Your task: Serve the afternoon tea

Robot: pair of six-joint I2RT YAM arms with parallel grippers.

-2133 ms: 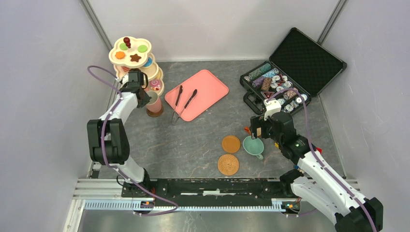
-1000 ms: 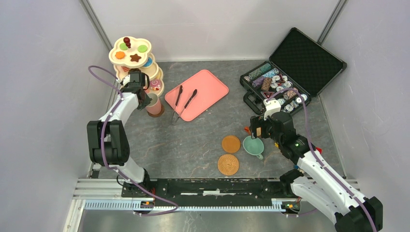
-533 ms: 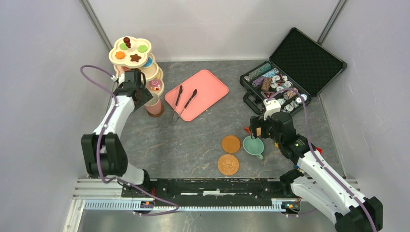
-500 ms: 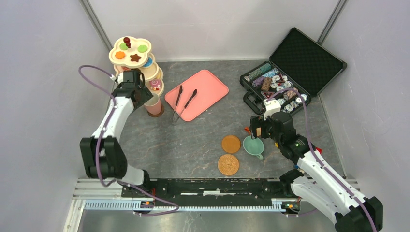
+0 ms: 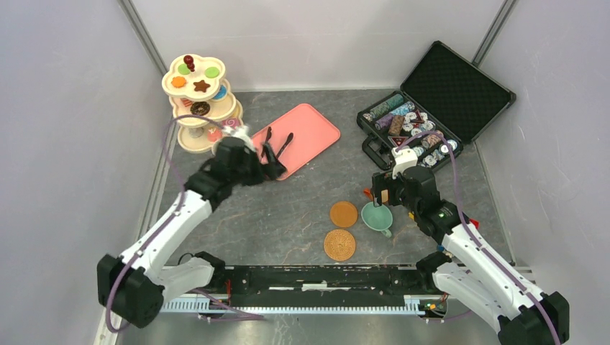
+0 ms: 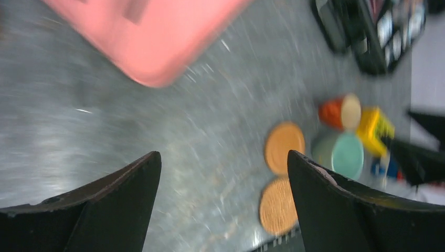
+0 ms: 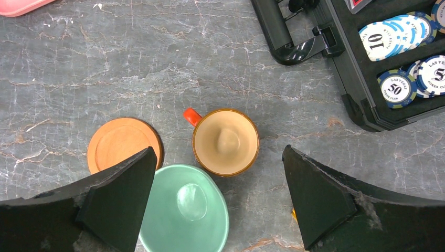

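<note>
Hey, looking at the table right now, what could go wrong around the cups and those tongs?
1. The open right gripper hangs over the brown cup, whose rim sits tight against the teal cup. Closing on one could shove or tip the other.
2. The open left gripper is by the tongs on the pink tray, and its wrist view is smeared. A fast pass might knock them off.

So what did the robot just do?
The left arm moved away from the pink cup and swung from the tiered stand toward the pink tray, its jaws wide open and empty. The cup is hidden now. Right arm, teal cup and coasters stayed put.
</note>
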